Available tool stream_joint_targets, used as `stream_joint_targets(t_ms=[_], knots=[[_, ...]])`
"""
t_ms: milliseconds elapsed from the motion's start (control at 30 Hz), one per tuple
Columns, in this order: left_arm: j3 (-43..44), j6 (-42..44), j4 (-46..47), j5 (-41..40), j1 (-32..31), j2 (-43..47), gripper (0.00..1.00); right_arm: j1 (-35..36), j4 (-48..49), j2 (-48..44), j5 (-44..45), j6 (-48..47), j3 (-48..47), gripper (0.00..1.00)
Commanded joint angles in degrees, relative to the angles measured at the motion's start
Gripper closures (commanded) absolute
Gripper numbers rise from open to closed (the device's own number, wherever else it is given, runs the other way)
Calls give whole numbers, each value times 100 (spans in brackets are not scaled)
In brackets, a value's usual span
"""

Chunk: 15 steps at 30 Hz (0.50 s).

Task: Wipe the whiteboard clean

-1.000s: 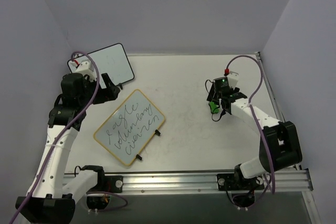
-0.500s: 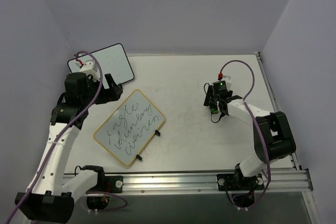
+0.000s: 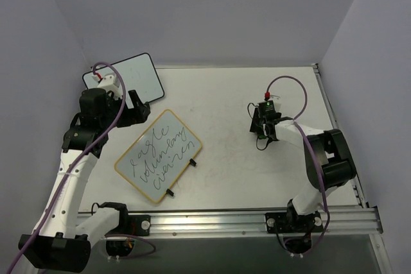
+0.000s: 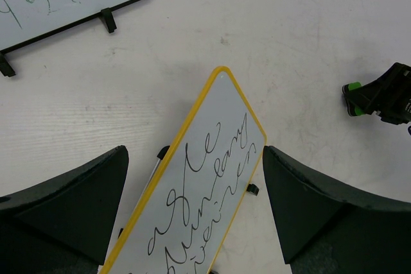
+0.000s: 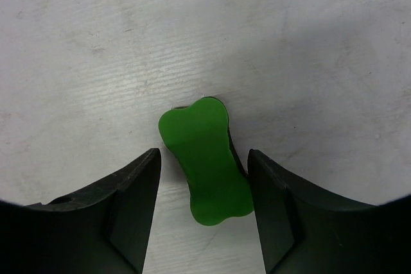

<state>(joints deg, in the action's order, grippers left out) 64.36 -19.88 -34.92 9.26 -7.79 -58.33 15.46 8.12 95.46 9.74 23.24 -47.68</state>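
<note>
Right of centre, right gripper (image 5: 203,174) straddles green eraser (image 5: 200,139), fingers apart, not clamped. Eraser lies skewed between them, so closing could twist it loose. Whiteboard (image 3: 158,156) lies left-centre, written on, near wide-open left gripper (image 4: 194,158).

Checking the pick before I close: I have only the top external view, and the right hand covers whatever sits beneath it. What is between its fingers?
Observer: A green eraser, bone-shaped, lies flat on the table between the fingers of the right hand.
Operator: Is it gripped?
Observer: No, the hand is open. A wedge of bare table shows between the eraser and one finger. The other finger is close against its edge, and I cannot tell if they touch.
Operator: Is it square to the hand?
Observer: Slightly slanted, its far end leaning toward the finger with the gap.
</note>
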Motion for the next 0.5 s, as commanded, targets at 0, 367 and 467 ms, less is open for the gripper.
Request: stream_joint_targets(t_ms=[0, 367, 467], knots=[[86, 19, 125, 32, -3, -30, 6, 36, 67, -1, 116, -13, -92, 48], [77, 28, 108, -29, 6, -12, 6, 202, 94, 95, 151, -13, -127, 66], [68, 37, 117, -29, 6, -21, 6, 229, 67, 78, 195, 13, -136, 69]])
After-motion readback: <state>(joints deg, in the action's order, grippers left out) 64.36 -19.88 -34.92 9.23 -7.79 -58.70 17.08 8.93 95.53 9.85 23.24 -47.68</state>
